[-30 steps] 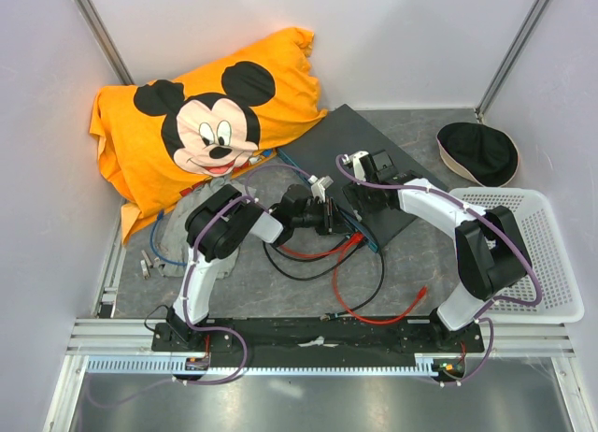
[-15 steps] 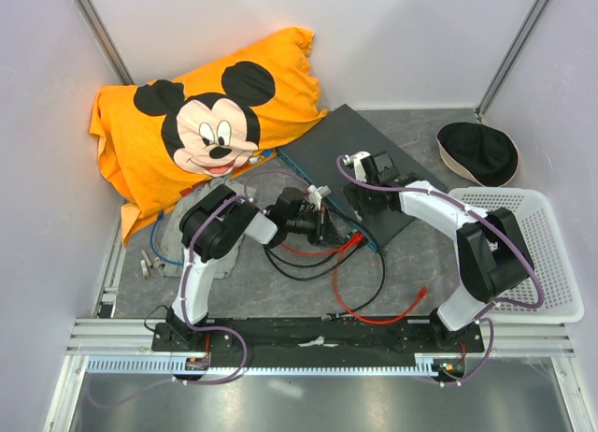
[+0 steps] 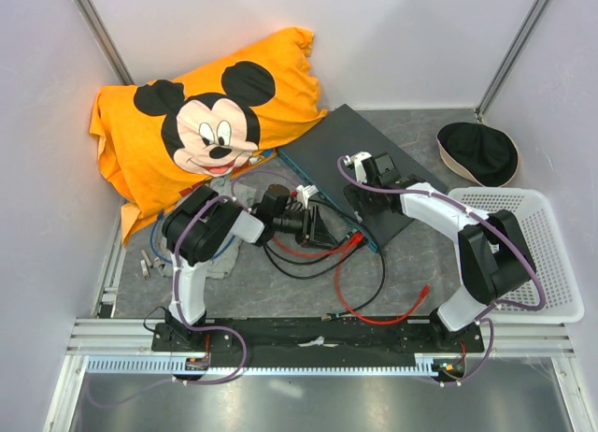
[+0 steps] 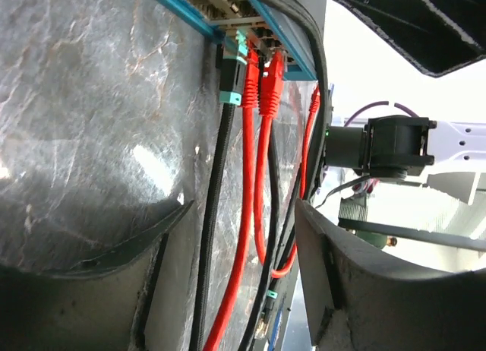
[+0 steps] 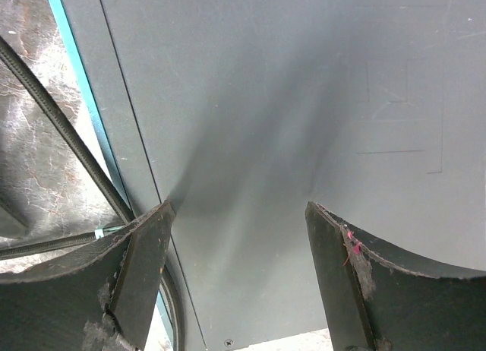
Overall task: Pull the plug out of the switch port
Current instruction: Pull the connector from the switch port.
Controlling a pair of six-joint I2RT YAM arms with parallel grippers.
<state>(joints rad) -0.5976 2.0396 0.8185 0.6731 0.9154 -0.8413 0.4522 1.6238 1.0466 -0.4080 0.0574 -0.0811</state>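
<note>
The switch (image 3: pixel 348 151) is a flat dark grey box with a teal socket face (image 4: pixel 199 18) toward the left arm. Two red plugs (image 4: pixel 261 79) and a black cable with a teal boot (image 4: pixel 230 79) sit in its sockets. My left gripper (image 4: pixel 241 208) (image 3: pixel 319 231) is open, a short way back from the face. Red and black cables run between its fingers, not gripped. A loose plug end (image 4: pixel 267 313) lies lower down between them. My right gripper (image 5: pixel 237 208) (image 3: pixel 363 196) is open over the switch top (image 5: pixel 266 100), near its teal edge (image 5: pixel 76 93).
An orange Mickey pillow (image 3: pixel 201 123) lies at the back left. A black round cap (image 3: pixel 478 151) and a white basket (image 3: pixel 537 254) are at the right. Red and black cable loops (image 3: pixel 360 296) lie on the table in front of the switch.
My left gripper has drawn back to the left, away from the switch face, and its arm has folded in. The right arm has stayed on the switch.
</note>
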